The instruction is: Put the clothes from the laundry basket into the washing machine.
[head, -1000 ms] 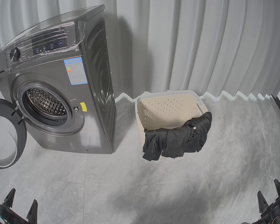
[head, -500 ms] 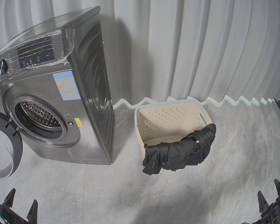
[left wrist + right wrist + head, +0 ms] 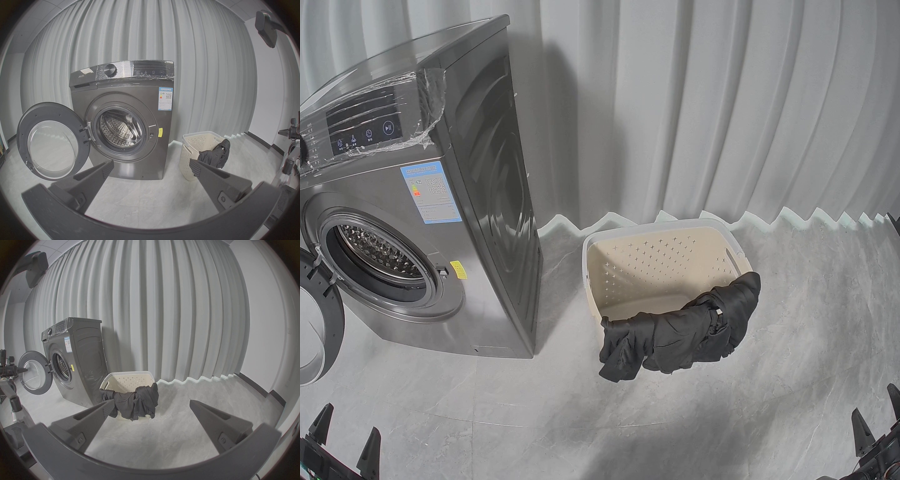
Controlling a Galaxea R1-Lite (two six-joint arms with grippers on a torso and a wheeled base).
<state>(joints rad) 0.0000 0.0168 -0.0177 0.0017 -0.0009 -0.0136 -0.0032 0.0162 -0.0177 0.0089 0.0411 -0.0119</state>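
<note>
Black garment [image 3: 675, 337], lower centre of head view, draped over near rim of cream laundry basket [image 3: 656, 269]; washing machine [image 3: 425, 219] at left, door [image 3: 334, 319] open; whole scene shifted against earlier frames, camera moved. Left wrist view: left gripper [image 3: 150, 162] spread, empty. Right wrist view: right gripper [image 3: 151, 402] likewise.

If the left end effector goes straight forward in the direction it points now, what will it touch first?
Most likely the washing machine: the left end effector points at its front panel, beside the open drum, with bare floor between. Depth is hard to judge.
</note>
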